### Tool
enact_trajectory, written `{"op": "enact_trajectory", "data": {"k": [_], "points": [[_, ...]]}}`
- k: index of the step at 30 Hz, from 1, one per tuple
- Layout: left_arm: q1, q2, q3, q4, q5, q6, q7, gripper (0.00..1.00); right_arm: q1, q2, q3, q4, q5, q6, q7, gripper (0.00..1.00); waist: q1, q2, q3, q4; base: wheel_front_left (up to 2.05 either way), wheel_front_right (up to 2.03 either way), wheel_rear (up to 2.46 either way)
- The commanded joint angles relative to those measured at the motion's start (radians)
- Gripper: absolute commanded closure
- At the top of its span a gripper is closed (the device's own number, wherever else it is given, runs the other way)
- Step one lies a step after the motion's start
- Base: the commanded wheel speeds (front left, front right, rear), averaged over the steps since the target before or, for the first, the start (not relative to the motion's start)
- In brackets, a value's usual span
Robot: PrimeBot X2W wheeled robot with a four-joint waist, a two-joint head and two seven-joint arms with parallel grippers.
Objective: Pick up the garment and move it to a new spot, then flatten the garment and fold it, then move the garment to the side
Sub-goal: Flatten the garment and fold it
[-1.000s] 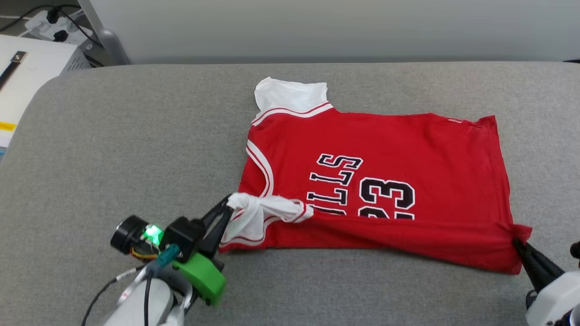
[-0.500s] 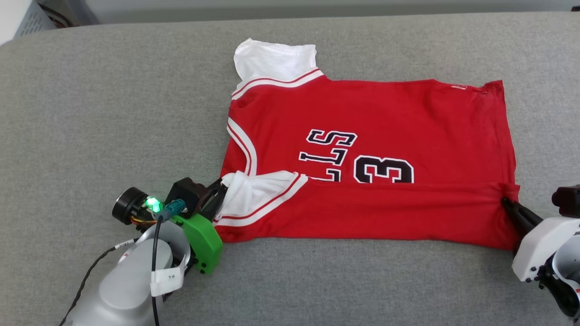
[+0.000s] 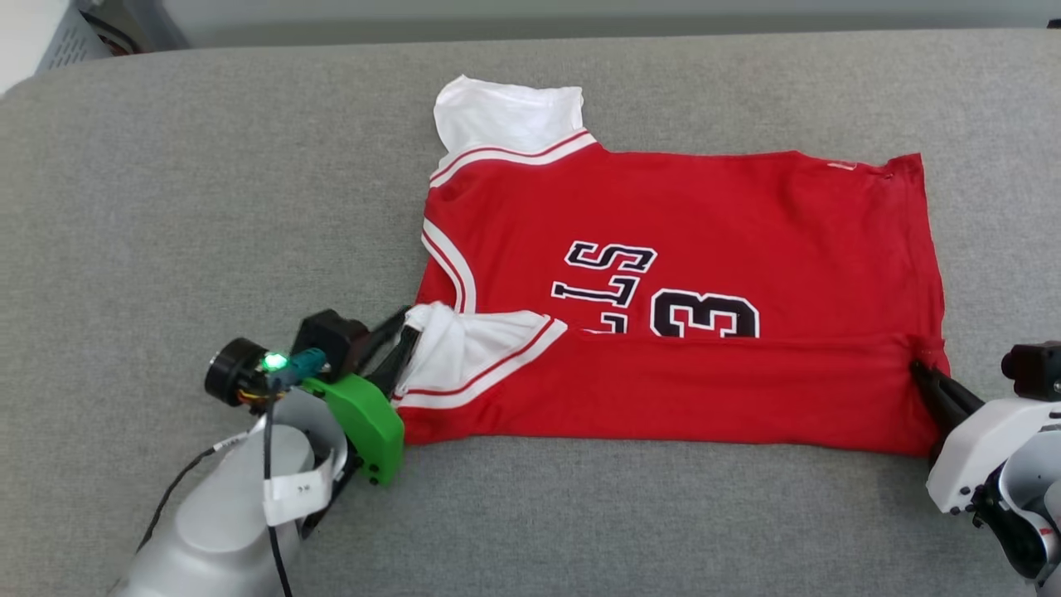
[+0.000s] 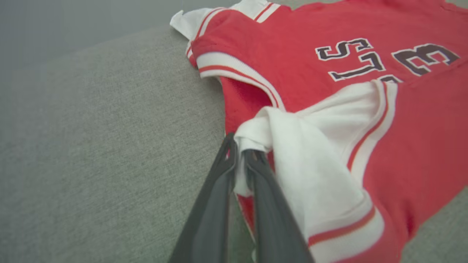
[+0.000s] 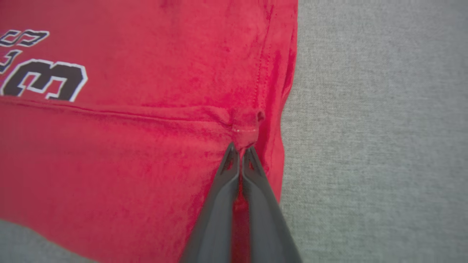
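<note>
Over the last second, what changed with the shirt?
The left end effector and right end effector carried the near edge of the shirt away from the robot, laying the fold flat over the number's lower half; the bunched white sleeve flattened. Both still grip the cloth. Its far half stayed put.

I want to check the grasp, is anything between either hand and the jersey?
Nothing visible does. The left hand pinches the white sleeve, the right hand pinches the folded hem corner of the jersey; nothing else lies on the grey surface beside them.
</note>
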Motion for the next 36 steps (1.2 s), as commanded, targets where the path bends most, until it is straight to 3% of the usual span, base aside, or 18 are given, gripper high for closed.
{"op": "enact_trajectory", "data": {"k": [1, 4, 5, 8, 14, 15, 19, 23, 27, 36], "points": [[0.016, 0.015, 0.025, -0.017, -0.003, -0.002, 0.001, 0.00, 0.028, -0.002, 0.010, -0.007, 0.013, -0.001, -0.010, 0.00, 0.0000, 0.0000, -0.030, 0.012, 0.00, 0.00, 0.00], [0.022, 0.042, 0.052, -0.059, -0.008, -0.002, 0.001, 0.00, 0.059, -0.013, 0.000, -0.039, 0.024, -0.001, -0.030, 0.00, 0.0000, 0.0000, -0.056, 0.024, 0.00, 0.00, 0.00], [0.011, 0.085, 0.055, -0.099, -0.036, -0.002, 0.002, 0.00, 0.094, -0.019, -0.014, -0.077, 0.019, -0.001, -0.039, 0.00, 0.0000, 0.0000, -0.081, 0.034, 0.00, 0.00, 0.00], [-0.017, 0.125, 0.043, -0.147, -0.083, -0.002, 0.054, 0.00, 0.121, -0.021, -0.034, -0.109, 0.009, -0.001, -0.040, 0.00, 0.0000, 0.0000, -0.101, 0.043, 0.00, 0.00, 0.00], [-0.068, 0.177, -0.005, -0.281, -0.282, -0.002, 0.341, 0.00, 0.168, -0.013, -0.087, -0.177, -0.028, -0.001, -0.010, 0.00, 0.0000, 0.0000, -0.124, 0.060, 0.00, 0.00, 0.00], [-0.083, 0.187, -0.022, -0.299, -0.323, -0.002, 0.427, 0.00, 0.176, -0.010, -0.100, -0.192, -0.037, -0.001, -0.002, 0.00, 0.0000, 0.0000, -0.126, 0.061, 0.00, 0.00, 0.00], [-0.125, 0.200, -0.084, -0.329, -0.415, -0.002, 0.666, 0.00, 0.193, 0.002, -0.130, -0.226, -0.057, -0.001, 0.027, 0.00, 0.0000, 0.0000, -0.132, 0.061, 0.00, 0.00, 0.00], [-0.149, 0.194, -0.135, -0.315, -0.463, -0.002, 0.824, 0.00, 0.200, 0.016, -0.144, -0.256, -0.073, -0.001, 0.053, 0.00, 0.0000, 0.0000, -0.129, 0.049, 0.00, 0.00, 0.00], [-0.158, 0.185, -0.179, -0.288, -0.464, -0.002, 0.893, 0.00, 0.200, 0.027, -0.154, -0.278, -0.082, -0.001, 0.071, 0.00, 0.0000, 0.0000, -0.112, 0.027, 0.00, 0.00, 0.00], [-0.141, 0.144, -0.213, -0.154, -0.463, -0.001, 0.892, 0.00, 0.177, 0.043, -0.167, -0.298, -0.096, -0.001, 0.088, 0.00, 0.0000, 0.0000, -0.055, -0.017, 0.00, 0.00, 0.00]]}}
